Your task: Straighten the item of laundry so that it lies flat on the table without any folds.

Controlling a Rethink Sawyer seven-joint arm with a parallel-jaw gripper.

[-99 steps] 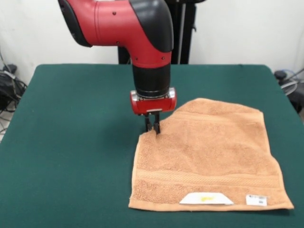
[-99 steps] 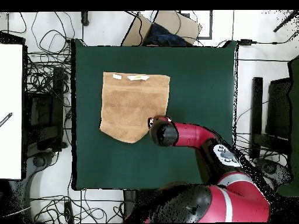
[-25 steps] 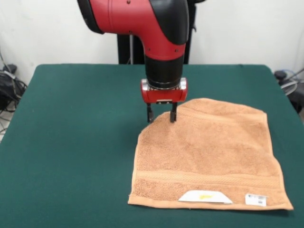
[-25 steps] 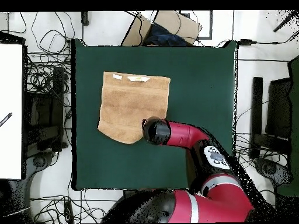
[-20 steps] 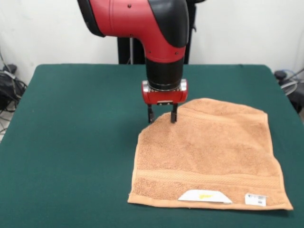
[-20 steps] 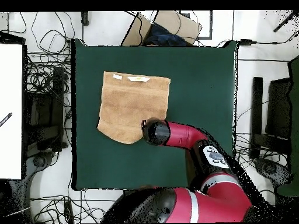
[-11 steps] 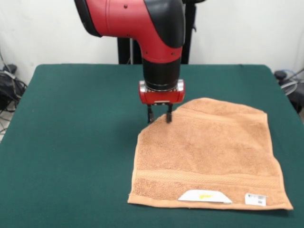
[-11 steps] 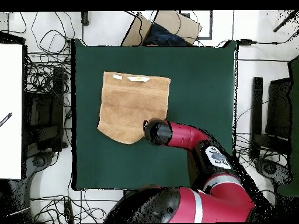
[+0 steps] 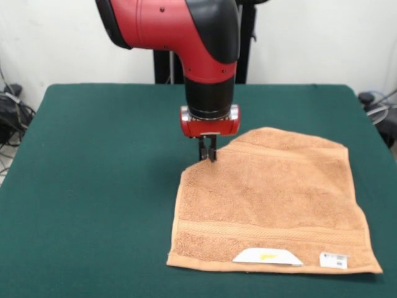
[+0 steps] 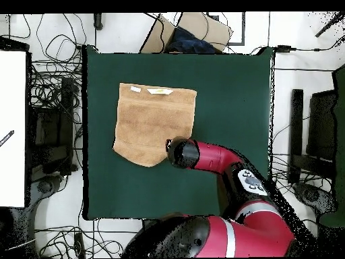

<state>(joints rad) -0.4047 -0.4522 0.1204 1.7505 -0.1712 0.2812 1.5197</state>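
The tan towel (image 9: 273, 198) lies on the dark-green table (image 9: 93, 155), right of the middle in the front view. Two white tags (image 9: 268, 256) sit along its near edge. Its far left corner is missing from the outline, leaving a slanted edge there. My gripper (image 9: 208, 155) points straight down at that slanted edge, with its fingers closed together on the towel's edge. In the overhead view the towel (image 10: 153, 125) lies left of the middle of the table (image 10: 229, 88), and the arm's wrist (image 10: 182, 153) covers the gripper at the towel's lower right corner.
The arm's red and black body (image 9: 180, 31) hangs over the table's far middle. Cables (image 10: 54, 94) and equipment lie on the floor around the table. A cardboard box (image 10: 195, 30) stands beyond the table's top edge in the overhead view.
The gripper's fingers, open astride the towel's slanted edge before, have closed on it. The gripper has shifted slightly left in the front view.
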